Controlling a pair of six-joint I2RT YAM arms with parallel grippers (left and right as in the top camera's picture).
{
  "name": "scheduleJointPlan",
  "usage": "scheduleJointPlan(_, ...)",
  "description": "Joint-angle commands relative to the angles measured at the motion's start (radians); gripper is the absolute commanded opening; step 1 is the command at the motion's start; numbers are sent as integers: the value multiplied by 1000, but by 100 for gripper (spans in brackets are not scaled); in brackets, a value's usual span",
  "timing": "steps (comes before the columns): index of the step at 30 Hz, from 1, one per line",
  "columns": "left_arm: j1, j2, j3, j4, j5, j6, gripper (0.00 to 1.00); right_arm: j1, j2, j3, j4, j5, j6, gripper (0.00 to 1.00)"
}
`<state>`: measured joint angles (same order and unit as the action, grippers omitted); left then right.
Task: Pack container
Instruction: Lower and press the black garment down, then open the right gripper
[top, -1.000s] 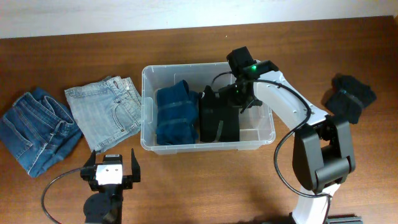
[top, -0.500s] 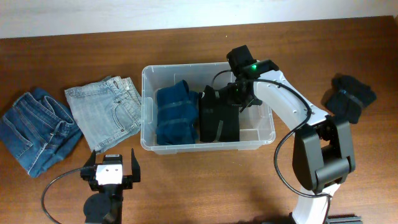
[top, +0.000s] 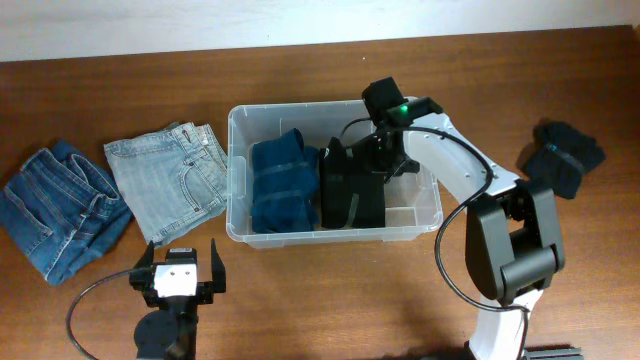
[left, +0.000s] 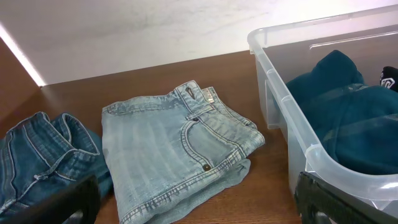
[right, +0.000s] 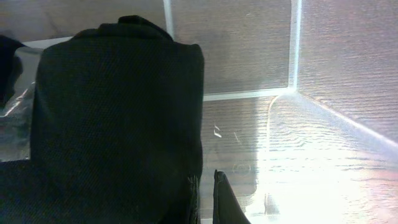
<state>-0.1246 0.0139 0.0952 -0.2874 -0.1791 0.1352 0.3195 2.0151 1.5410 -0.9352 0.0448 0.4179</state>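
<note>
The clear container (top: 436, 205) stands mid-table and holds a folded dark blue garment (top: 283, 185) on the left and a folded black garment (top: 350, 190) beside it. My right gripper (top: 385, 150) is inside the container at the black garment's far right side. In the right wrist view its fingers (right: 208, 199) are nearly together against the edge of the black garment (right: 118, 124), with the container wall (right: 292, 62) behind. My left gripper (top: 182, 255) is open and empty near the table's front edge. Its view shows the container rim (left: 273, 68) and the blue garment (left: 354, 118).
Folded light blue jeans (top: 170, 180) lie left of the container and also show in the left wrist view (left: 168, 149). Darker jeans (top: 55, 205) lie at the far left, also in the left wrist view (left: 37, 149). A black cloth bundle (top: 562, 152) lies at the right.
My right gripper has barely moved inside the container. The garments and the left arm have not moved.
</note>
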Motion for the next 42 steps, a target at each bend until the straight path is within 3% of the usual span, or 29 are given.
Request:
scheduleJointPlan(1,5,-7,-6,4,10,13,100,22,8,10,8,16,6,4)
scheduleJointPlan(9,5,-7,-6,4,10,13,100,27,30,9,15,8,6,4)
scheduleJointPlan(20,5,-7,-6,4,10,13,100,30,75,9,54,-150,-26,4)
scheduleJointPlan(28,5,-7,-6,4,10,13,100,34,74,9,79,-353,-198,4)
scheduleJointPlan(35,5,-7,-6,4,10,13,100,34,71,10,74,-276,-201,4)
scheduleJointPlan(42,5,-7,-6,4,10,13,100,33,23,79,50,-213,-220,14)
